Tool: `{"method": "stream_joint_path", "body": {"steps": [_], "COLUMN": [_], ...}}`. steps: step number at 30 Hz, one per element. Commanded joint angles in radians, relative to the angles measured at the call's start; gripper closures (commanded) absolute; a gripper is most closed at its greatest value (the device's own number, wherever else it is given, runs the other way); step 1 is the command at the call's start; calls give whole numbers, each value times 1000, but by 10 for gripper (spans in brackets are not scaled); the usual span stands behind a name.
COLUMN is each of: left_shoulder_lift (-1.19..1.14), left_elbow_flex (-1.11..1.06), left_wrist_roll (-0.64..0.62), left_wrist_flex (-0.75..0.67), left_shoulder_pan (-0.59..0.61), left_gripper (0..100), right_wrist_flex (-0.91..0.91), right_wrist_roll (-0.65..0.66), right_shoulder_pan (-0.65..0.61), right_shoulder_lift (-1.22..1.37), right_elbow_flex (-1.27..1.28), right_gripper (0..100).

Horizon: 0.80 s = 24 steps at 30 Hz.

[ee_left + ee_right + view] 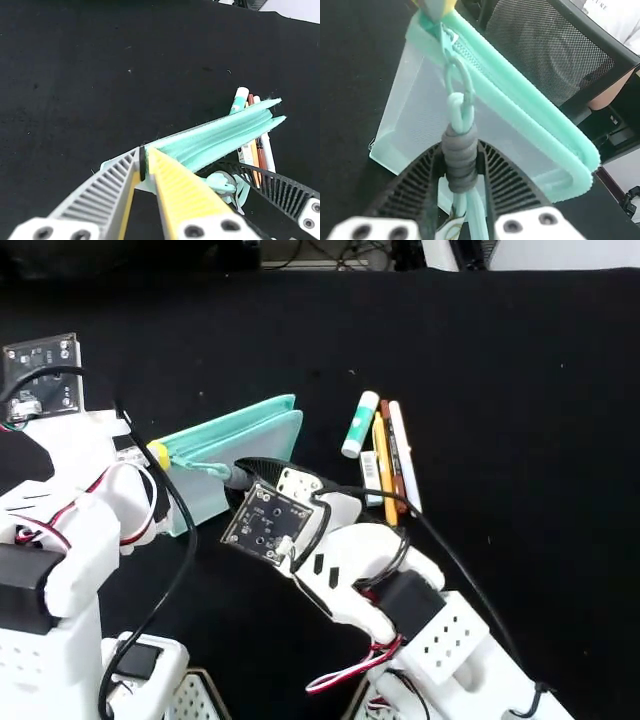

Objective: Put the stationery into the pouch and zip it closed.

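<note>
A mint-green mesh pouch stands on its edge on the black table. My left gripper is shut on the pouch's end corner, one finger grey and one yellow. The zip slider sits at that same end. My right gripper is shut on the grey bead of the zip's pull cord, just in front of the pouch. To the right of the pouch, a glue stick and three pens lie on the table.
A small white item lies beside the pens. The right arm's wrist board hangs over the table in front of the pouch. The table's far edge runs along the back, and black cloth lies open beyond the pens.
</note>
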<state>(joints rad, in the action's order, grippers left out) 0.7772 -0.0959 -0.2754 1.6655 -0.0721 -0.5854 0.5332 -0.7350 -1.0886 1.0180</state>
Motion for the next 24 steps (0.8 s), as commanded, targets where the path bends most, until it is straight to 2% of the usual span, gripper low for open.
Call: {"method": "stream_joint_path", "body": {"steps": [1, 4, 7, 17, 21, 24], "left_shoulder_lift": [-17, -15, -15, -17, -17, -17], "left_elbow_flex": [-53, -53, -56, -62, -61, -62], "left_wrist_roll": [-14, -15, -15, -15, -9, -8], "left_wrist_flex": [8, 8, 8, 2, 0, 0], "left_shoulder_pan": [-10, -8, -10, -10, -10, -10], "left_gripper": [884, 844, 858, 874, 978, 971], "right_wrist_flex": [-5, -5, -5, -28, -20, -21], "right_wrist_roll": [6, 6, 6, 6, 6, 6], "right_shoulder_pan": [8, 44, 80, 77, 81, 83], "right_shoulder_lift": [-10, -10, -10, -10, -13, -12], "right_elbow_flex": [-62, -81, -94, -79, -96, -117], "right_gripper": [986, 986, 986, 986, 986, 986]}}
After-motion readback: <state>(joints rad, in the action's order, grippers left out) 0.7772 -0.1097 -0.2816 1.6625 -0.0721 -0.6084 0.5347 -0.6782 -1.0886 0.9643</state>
